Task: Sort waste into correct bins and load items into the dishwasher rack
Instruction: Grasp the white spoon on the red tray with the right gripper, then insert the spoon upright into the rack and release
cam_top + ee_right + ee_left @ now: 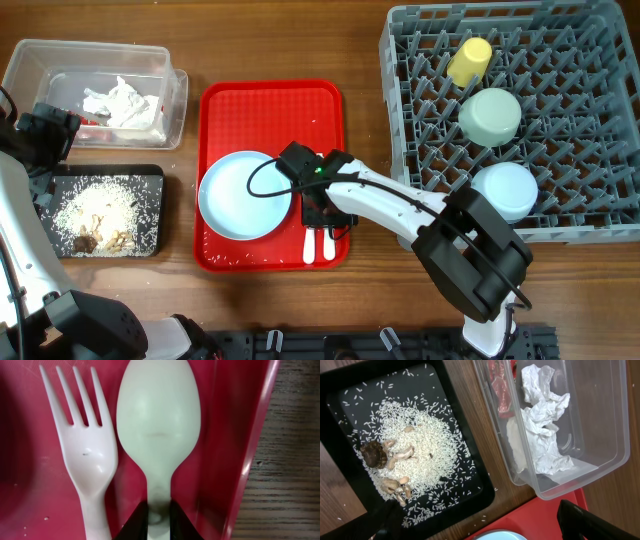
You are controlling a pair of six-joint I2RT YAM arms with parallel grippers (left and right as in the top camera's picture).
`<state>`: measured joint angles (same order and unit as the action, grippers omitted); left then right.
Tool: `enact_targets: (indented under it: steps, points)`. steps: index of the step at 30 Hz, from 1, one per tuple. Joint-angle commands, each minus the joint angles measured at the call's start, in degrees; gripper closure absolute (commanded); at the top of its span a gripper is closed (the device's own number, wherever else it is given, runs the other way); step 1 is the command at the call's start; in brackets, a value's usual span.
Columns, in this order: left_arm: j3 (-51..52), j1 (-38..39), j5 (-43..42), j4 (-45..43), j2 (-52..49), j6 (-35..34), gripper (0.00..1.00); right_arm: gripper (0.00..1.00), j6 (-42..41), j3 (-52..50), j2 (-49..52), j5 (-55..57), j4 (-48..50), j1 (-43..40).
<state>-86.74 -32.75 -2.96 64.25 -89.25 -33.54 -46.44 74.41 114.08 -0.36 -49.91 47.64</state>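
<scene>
My right gripper (322,212) is down on the red serving tray (270,95), its fingers (160,510) shut on the handle of the white spoon (157,415). The white fork (87,445) lies just left of the spoon. The light-blue plate (245,195) sits on the same tray. My left gripper (45,130) is open and empty above the two bins. The clear tub (60,60) holds crumpled napkins (542,425) and a red wrapper (500,385). The black tray (150,180) holds rice and brown scraps (415,455).
The grey dishwasher rack (420,50) at the right holds the yellow cup (470,60), the pale-green bowl (490,115) and the light-blue bowl (505,190), all upside down. A few rice grains lie on the wood between the black tray and the red tray.
</scene>
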Motion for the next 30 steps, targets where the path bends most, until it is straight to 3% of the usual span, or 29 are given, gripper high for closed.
enact_targets:
  steps: [1, 14, 17, 19, 22, 30]
  points:
    - [-0.22, -0.26, -0.24, -0.11, 0.11, 0.07, 0.0, 0.88, 0.63, 2.27, 1.62, 1.57, -1.73, -1.01]
    - [-0.22, -0.26, -0.24, -0.11, 0.11, 0.07, 0.0, 0.9, 16.7, 19.56, -7.58, 1.99, -4.63, -20.02]
    - [-0.22, -0.26, -0.24, -0.11, 0.11, 0.07, 0.0, 0.86, 22.64, 22.97, -8.94, 1.99, -2.21, -25.75]
    - [-0.22, -0.26, -0.24, -0.11, 0.11, 0.07, 0.0, 0.83, 32.94, 23.26, -9.55, 5.14, 2.75, -33.75]
    - [-0.22, -0.26, -0.24, -0.11, 0.11, 0.07, 0.0, 0.83, 33.16, 23.23, -9.4, 9.9, 3.34, -37.22]
    - [-0.22, -0.26, -0.24, -0.11, 0.11, 0.07, 0.0, 0.83, 36.15, 22.86, -9.29, 9.38, 4.52, -40.76]
